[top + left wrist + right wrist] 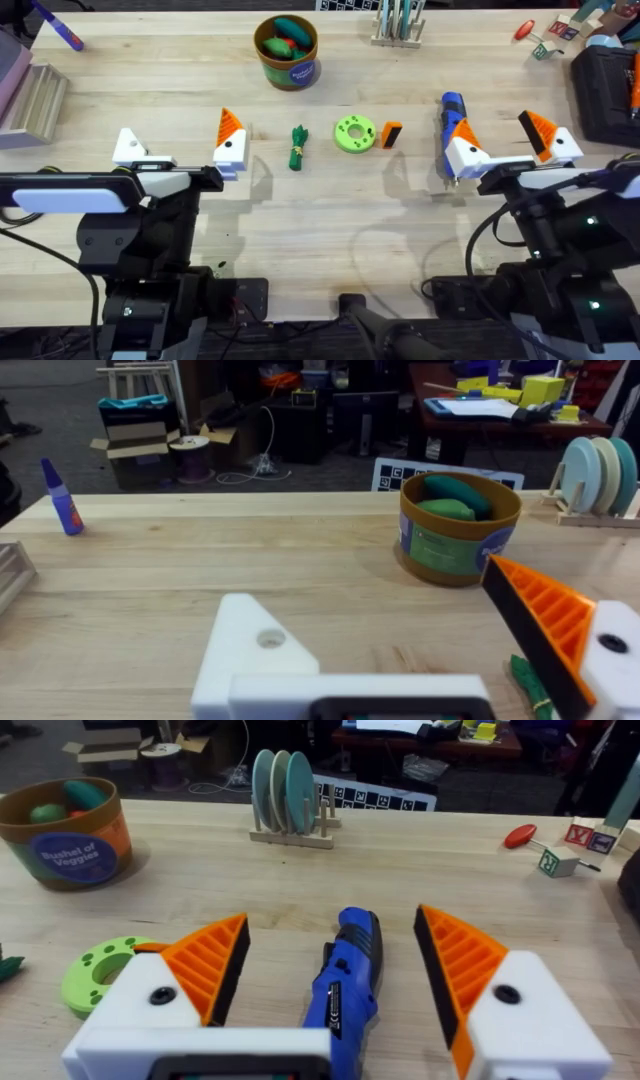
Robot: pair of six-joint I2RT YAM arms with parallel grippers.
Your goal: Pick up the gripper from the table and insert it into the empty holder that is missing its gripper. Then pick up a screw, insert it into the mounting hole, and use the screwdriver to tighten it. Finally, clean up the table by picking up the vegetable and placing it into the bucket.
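The small orange-and-black gripper block [391, 134] lies on the table beside a green disc [354, 133]. My left gripper [180, 140] is open. Its outer white finger [255, 650] is the bare holder with a round mounting hole [270, 639]; the other finger carries an orange pad [545, 615]. The blue screwdriver [345, 985] lies between the open fingers of my right gripper [330, 915], with a gap on each side. The dark-green vegetable [297, 147] lies left of the disc. The brown bucket [287, 50] stands at the back. No screw can be made out.
A rack of plates [290, 810] stands at the back and another rack [398, 25] at the left edge. A purple glue bottle [62, 497] stands at the far left. A red item [520, 835] and toy blocks [560, 860] sit at the back right, near a black case [608, 90].
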